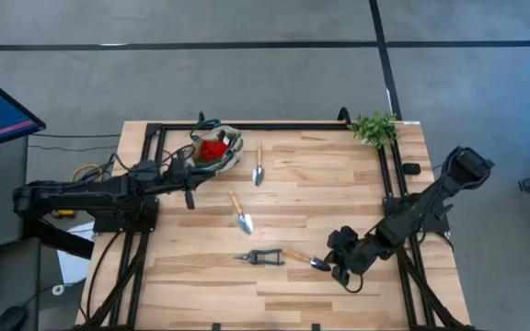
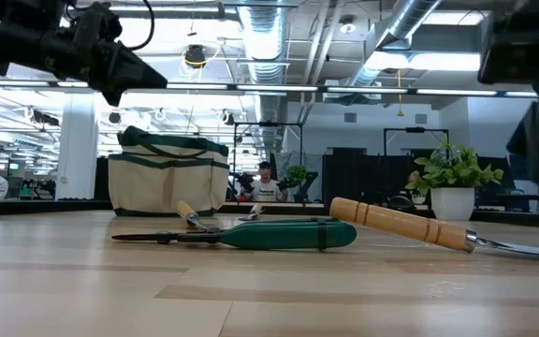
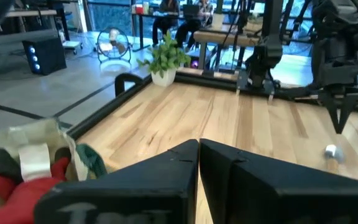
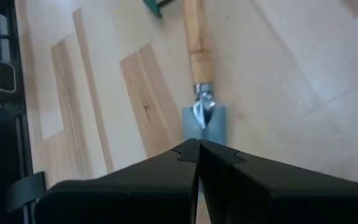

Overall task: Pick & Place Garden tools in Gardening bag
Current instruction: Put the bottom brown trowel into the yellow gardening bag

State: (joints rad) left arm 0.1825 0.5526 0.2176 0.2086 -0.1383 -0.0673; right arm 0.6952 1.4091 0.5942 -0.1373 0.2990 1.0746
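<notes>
Left gripper (image 1: 190,197): fingers pressed together, empty, beside the gardening bag (image 1: 217,147).
Pruning shears (image 1: 261,257): lay mid-table.
Trowel (image 1: 305,259): handle toward shears, blade toward right arm.
Right gripper (image 1: 351,280): pressed together, empty, just beyond blade; nearer arm.

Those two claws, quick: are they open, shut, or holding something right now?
Left gripper: shut, holding nothing, beside the gardening bag.
Right gripper: shut, holding nothing, just by a wooden-handled trowel.
</notes>
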